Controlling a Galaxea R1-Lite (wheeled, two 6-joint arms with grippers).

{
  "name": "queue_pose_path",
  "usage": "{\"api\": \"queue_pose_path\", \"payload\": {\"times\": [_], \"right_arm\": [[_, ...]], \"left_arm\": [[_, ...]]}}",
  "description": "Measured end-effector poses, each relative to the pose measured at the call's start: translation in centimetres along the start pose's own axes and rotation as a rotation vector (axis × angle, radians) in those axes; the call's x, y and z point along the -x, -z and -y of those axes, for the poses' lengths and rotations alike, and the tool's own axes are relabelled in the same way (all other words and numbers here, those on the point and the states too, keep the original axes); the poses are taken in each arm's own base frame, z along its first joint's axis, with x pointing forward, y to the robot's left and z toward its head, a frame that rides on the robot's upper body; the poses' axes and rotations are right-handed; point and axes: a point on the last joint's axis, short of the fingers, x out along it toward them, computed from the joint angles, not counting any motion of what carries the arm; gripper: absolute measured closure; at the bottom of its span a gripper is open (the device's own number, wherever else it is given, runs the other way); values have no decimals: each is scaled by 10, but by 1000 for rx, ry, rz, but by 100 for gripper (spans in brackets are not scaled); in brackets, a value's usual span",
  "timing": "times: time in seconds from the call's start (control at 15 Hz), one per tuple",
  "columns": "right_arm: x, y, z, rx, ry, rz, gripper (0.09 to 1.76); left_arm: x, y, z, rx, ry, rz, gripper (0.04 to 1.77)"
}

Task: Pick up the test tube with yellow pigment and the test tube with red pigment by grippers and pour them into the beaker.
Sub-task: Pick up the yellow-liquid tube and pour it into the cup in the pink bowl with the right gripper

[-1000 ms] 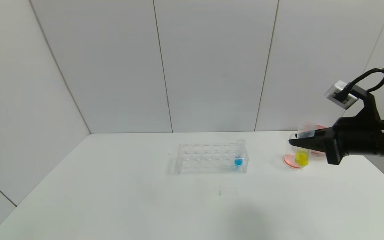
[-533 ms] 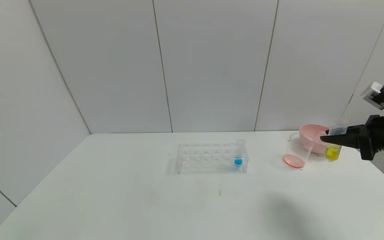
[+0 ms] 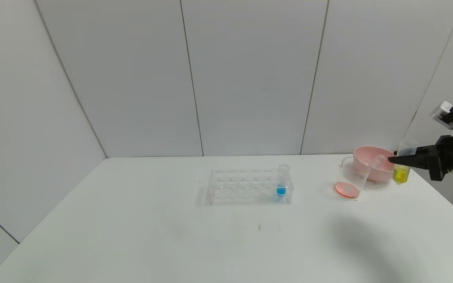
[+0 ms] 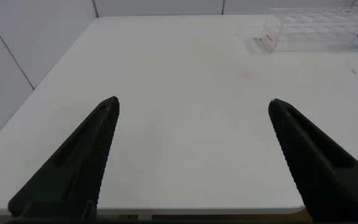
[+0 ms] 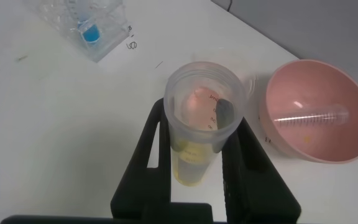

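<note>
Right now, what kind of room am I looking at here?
Probably a staged chemistry-lab bench: a clear tube rack holding a blue-liquid tube, a beaker with red liquid, and a pink bowl on a plain white table against bare panelled walls.

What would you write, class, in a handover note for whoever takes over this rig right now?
Left hand: open, parked over the table's near side.
Right hand: shut on the test tube with yellow pigment, upright, beside the pink bowl.
Beaker: red-orange liquid at its bottom; an empty tube lies in the bowl, so red looks poured.
Left: pour yellow into the beaker.
</note>
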Motion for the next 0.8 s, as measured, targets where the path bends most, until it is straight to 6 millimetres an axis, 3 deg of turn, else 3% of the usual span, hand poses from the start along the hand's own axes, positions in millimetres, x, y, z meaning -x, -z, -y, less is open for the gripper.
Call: {"api": "queue_pose_path", "payload": {"times": [0.4,0.8], "right_arm": [[-10,-8,43,8,-29,-44,132],[-45,0,89,149,-57,-25,132]], "left_arm": [[0,0,0,0,0,0,9],[0,0,0,0,0,0,9]]}}
